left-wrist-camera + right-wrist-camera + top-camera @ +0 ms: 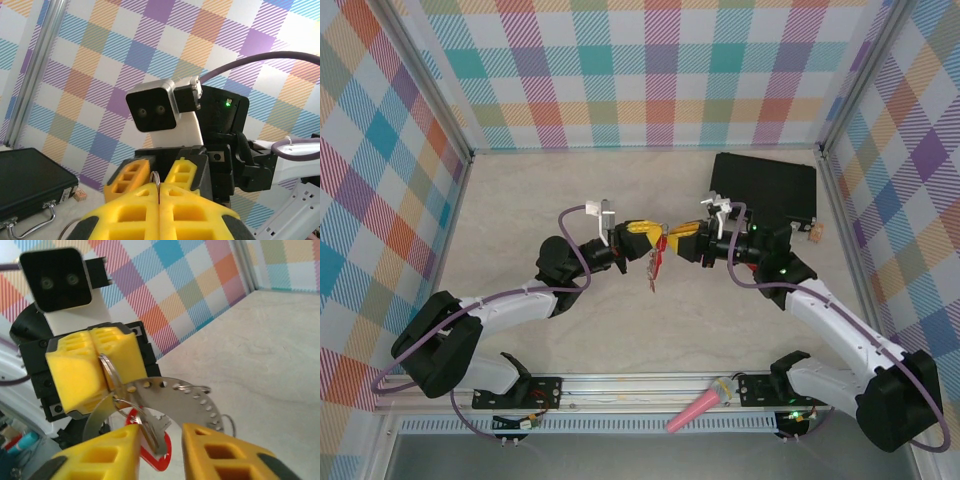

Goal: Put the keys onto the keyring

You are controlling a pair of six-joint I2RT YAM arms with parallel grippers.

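The keyring is clamped edge-on between the closed pads of the left tool, with its upper arc standing proud of them. The right tool is parted, and a key hangs between its fingers; whether they touch it cannot be told. A red piece under the key is partly hidden.

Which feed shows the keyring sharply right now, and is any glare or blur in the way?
Right wrist: keyring sharp against the left gripper, mild sheen, no washout. Left wrist: keyring edge-on, just a sliver. Top external: evenly lit, keys tiny.
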